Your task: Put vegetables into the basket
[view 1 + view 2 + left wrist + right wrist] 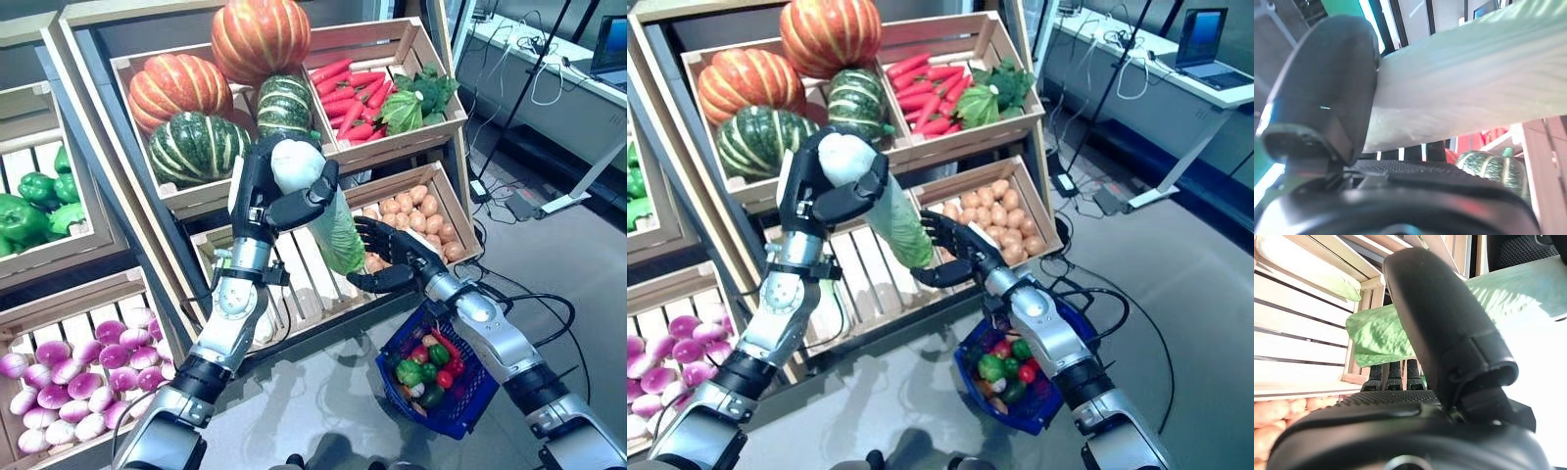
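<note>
A long napa cabbage [336, 235], white at the stem and green at the leafy end, hangs in the air before the shelves. My left hand [266, 201] is shut on its white stem end [1474, 73], its thumb [1327, 98] pressed against it. My right hand [400, 257] is open just right of the leafy tip [1381, 335], which lies between its thumb [1440, 323] and its straight fingers. A blue basket [468, 399] stands on the floor below my right forearm, holding several small red and green vegetables.
Wooden crates fill the slanted shelves: pumpkins [181, 88], long red vegetables [348, 98], leafy greens [416, 98], potatoes [421, 215], green peppers [29, 211], purple onions [69, 382]. A slatted crate [299, 284] is under the cabbage. A desk [549, 69] stands far right.
</note>
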You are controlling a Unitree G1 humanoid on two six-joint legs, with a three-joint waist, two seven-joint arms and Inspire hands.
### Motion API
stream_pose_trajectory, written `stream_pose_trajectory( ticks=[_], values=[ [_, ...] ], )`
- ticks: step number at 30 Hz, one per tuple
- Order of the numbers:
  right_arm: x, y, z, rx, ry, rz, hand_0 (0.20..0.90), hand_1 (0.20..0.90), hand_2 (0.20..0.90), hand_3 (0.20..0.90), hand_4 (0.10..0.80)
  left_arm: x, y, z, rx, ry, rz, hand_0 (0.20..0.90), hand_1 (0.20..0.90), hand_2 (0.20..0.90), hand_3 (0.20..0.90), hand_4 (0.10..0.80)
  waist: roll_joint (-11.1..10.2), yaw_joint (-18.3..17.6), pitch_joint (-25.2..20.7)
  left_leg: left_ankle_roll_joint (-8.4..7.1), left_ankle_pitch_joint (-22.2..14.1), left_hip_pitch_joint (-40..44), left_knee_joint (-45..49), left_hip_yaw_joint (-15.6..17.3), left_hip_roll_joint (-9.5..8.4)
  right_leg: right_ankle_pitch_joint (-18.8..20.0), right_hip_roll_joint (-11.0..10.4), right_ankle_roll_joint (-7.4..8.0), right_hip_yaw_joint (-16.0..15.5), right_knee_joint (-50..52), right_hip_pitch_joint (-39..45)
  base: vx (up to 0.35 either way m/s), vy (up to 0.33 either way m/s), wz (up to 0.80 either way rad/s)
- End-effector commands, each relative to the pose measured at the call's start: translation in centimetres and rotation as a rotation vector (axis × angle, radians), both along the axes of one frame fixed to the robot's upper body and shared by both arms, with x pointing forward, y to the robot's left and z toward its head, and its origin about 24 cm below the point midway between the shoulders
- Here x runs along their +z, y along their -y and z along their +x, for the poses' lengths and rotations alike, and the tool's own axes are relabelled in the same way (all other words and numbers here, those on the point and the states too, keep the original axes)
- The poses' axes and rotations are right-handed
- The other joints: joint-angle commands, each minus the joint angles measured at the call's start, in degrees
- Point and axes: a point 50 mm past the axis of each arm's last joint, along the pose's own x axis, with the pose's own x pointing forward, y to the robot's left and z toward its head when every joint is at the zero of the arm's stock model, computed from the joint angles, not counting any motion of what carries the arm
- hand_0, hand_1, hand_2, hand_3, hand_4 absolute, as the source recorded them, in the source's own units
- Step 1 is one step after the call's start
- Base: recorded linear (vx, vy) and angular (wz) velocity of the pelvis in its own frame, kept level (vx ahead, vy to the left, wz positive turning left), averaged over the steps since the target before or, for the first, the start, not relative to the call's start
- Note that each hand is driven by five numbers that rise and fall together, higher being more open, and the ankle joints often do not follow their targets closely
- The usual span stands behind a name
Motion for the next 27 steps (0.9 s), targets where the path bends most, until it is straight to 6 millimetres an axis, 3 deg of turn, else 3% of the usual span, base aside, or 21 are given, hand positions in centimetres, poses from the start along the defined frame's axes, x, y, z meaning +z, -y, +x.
stream_pose_trajectory(
  ticks=[1, 10, 17, 22, 27],
  values=[
    [5.1, -2.2, 1.7, -0.012, 0.198, 0.062, 0.900, 0.900, 0.900, 0.900, 0.800, 3.1, 1.8, -0.4, -0.101, 0.141, -0.062, 0.300, 0.300, 0.300, 0.300, 0.400, -1.21, 0.26, -6.33, 2.44, -1.08, 2.17, -4.57, 0.75, -2.64, 4.62, 0.10, -2.23, 0.29, -9.71, 5.53, -0.011, -0.041, 0.06],
    [6.1, -2.3, 1.9, -0.060, 0.234, 0.045, 0.900, 0.900, 0.900, 0.900, 0.800, 1.7, 3.7, -0.5, -0.186, 0.071, 0.037, 0.300, 0.300, 0.300, 0.300, 0.400, -1.24, 0.35, -6.59, 2.65, -1.33, 2.24, -6.07, 0.23, -3.06, 6.75, 0.94, -2.20, 0.24, -14.21, 6.86, 0.003, -0.011, 0.03],
    [7.0, -2.8, 2.0, -0.067, 0.264, -0.027, 0.900, 0.900, 0.900, 0.900, 0.800, 0.4, 4.5, -0.7, -0.257, -0.009, 0.006, 0.300, 0.300, 0.300, 0.300, 0.400, -1.26, 0.55, -6.35, 3.17, -1.93, 2.50, -6.07, -0.57, -3.67, 6.85, 1.08, -2.15, 1.04, -14.22, 6.88, 0.015, 0.002, 0.00],
    [5.5, -4.5, 2.4, 0.078, 0.079, -0.027, 0.900, 0.900, 0.900, 0.900, 0.800, 0.2, 5.3, -0.7, -0.304, -0.023, -0.054, 0.300, 0.300, 0.300, 0.300, 0.400, -1.60, 0.96, -6.23, 3.20, -2.15, 2.79, -6.07, -0.83, -3.88, 6.83, 1.04, -2.23, 1.15, -14.22, 7.13, 0.000, 0.000, 0.00],
    [2.3, -5.7, 2.8, 0.161, -0.189, 0.106, 0.900, 0.900, 0.900, 0.900, 0.800, 1.0, 6.7, -0.8, -0.396, -0.021, -0.107, 0.300, 0.300, 0.300, 0.300, 0.400, -2.14, 1.97, -5.82, 3.08, -2.06, 2.90, -6.07, -1.74, -3.89, 6.72, 0.89, -2.50, 0.26, -14.22, 7.67, -0.006, -0.001, 0.02]
  ],
)
